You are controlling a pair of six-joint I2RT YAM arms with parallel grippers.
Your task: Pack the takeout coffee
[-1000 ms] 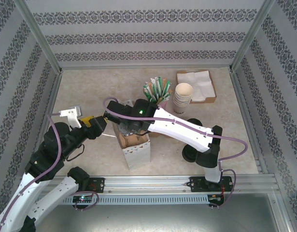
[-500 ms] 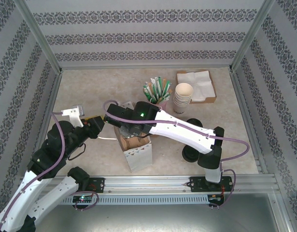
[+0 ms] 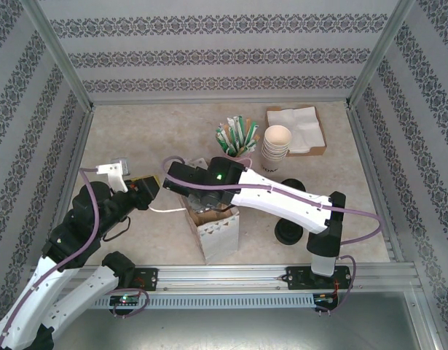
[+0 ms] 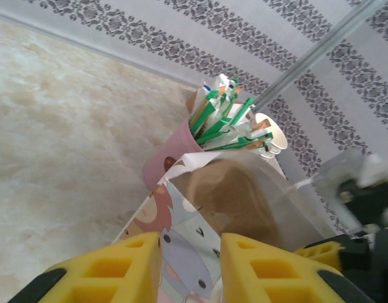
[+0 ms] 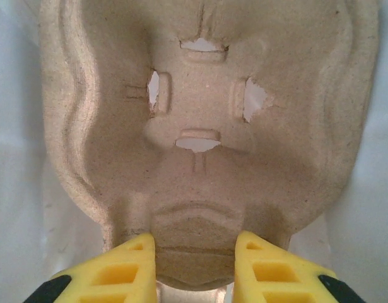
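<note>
Your left jaws are at the paper bag's white handle; your right jaws clamp the pulp carrier (image 5: 200, 126) in its mouth. The takeout coffee (image 3: 287, 232) stands on the desk (image 3: 136, 138) near your right arm

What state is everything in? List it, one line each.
paper bag: upright, open
cup carrier: empty, in bag, gripped by right gripper
takeout coffee: on table, unpacked
cream paper cups: stacked, upright
pink cup: upright, full of sachets
left gripper: at the bag's white handle, grip unclear
</note>
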